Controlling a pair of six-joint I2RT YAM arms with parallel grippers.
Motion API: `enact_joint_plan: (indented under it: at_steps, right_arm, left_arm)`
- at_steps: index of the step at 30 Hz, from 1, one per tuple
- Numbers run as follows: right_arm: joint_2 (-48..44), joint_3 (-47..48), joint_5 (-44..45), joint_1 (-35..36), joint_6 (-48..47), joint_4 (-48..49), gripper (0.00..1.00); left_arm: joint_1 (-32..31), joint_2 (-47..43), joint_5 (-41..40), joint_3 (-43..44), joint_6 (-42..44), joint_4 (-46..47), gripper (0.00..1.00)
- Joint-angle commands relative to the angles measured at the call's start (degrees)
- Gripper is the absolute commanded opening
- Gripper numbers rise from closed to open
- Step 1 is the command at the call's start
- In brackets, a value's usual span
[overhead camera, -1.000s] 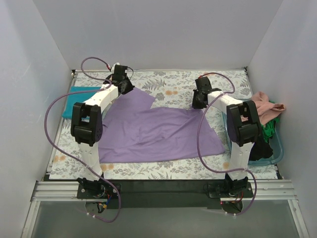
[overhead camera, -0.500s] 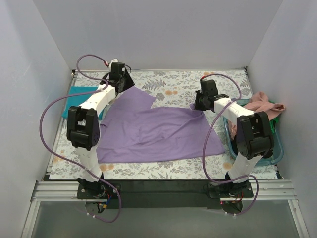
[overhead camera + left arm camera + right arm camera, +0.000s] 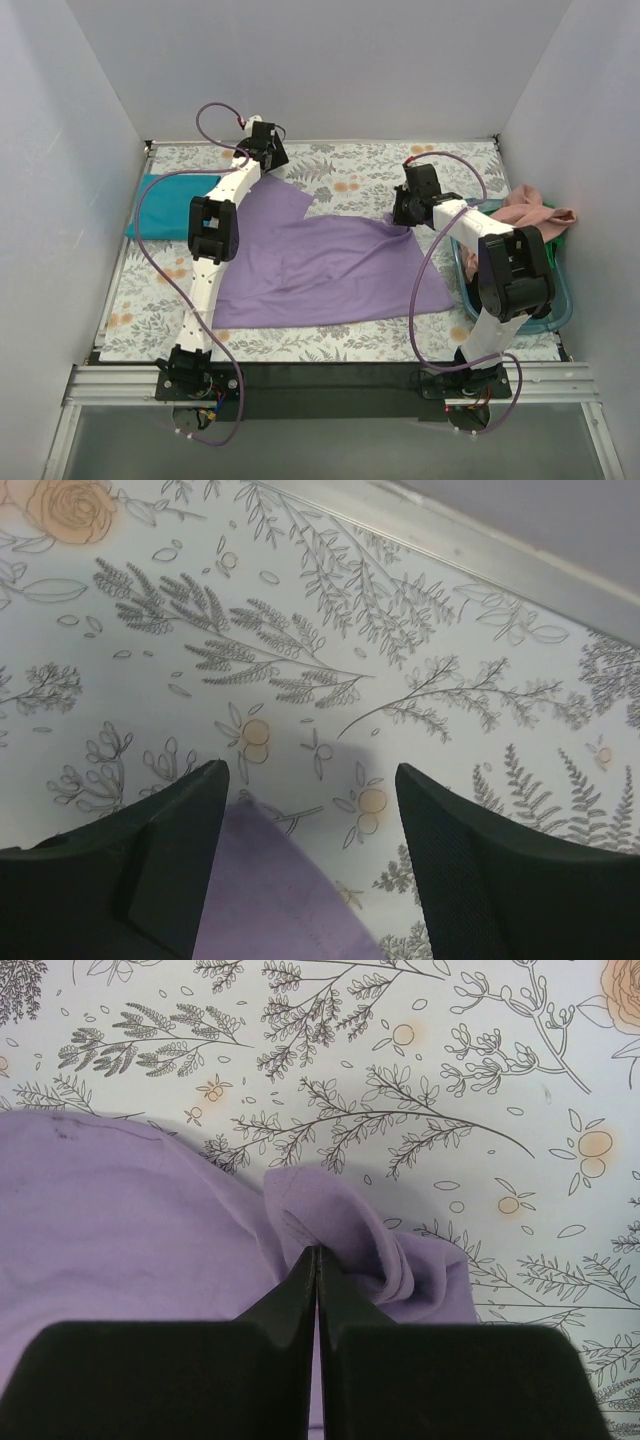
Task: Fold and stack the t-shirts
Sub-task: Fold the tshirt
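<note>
A lavender t-shirt point(image 3: 320, 265) lies spread on the floral cloth, with one pointed corner point(image 3: 270, 895) at the far left. My left gripper point(image 3: 271, 162) hangs open over that corner; in the left wrist view the gripper point(image 3: 310, 775) has the corner lying flat between its fingers point(image 3: 170, 860), untouched. My right gripper point(image 3: 401, 214) is shut on a bunched fold of the lavender t-shirt point(image 3: 345, 1222) at its far right edge, tips point(image 3: 317, 1252) pressed together on the fabric. A folded teal t-shirt point(image 3: 160, 205) lies at the left edge. A salmon-pink t-shirt point(image 3: 532, 214) drapes over the tub.
The grey floral-print cloth point(image 3: 350, 165) covers the table. A see-through blue tub point(image 3: 560, 300) stands at the right edge, partly behind my right arm. White walls close in on three sides, with a metal rail point(image 3: 480, 545) along the far edge.
My left gripper has opened and come down over the lavender corner, and the left arm has stretched farther out to the right. The right gripper stays shut on its fold.
</note>
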Motion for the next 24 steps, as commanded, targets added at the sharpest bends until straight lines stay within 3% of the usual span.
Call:
enact_joint_plan:
  at_steps: [1,2,7,14,19,24]
  right_arm:
    - [-1.6,-0.9,-0.5,0.1,-1.0,2.1,0.01]
    - [-1.6,-1.0,-0.5,0.3,-1.0,2.1,0.01]
    - [-1.4,-1.5,-0.6,0.3,-0.3,2.7,0.01]
    - [-1.6,-2.4,-0.9,0.4,0.6,3.3,0.01]
    - [-2.1,-3.4,-0.9,0.4,0.9,3.5,0.01]
    - [-2.4,-3.7,-0.9,0.4,1.2,3.9,0.01]
  left_arm:
    - [0.0,-1.3,-3.4,0.3,3.1,-3.6,0.67]
    - [0.0,-1.4,-3.5,-0.5,3.9,-3.8,0.62]
    - [-0.7,-0.4,-5.8,-2.2,5.2,-8.5,0.58]
    - [-2.6,-0.1,-5.7,-2.8,6.1,-13.3,0.55]
    - [-2.8,1.3,-7.6,-2.2,6.3,-16.2,0.44]
    - [-2.8,2.4,-5.9,-1.5,6.0,-18.1,0.25]
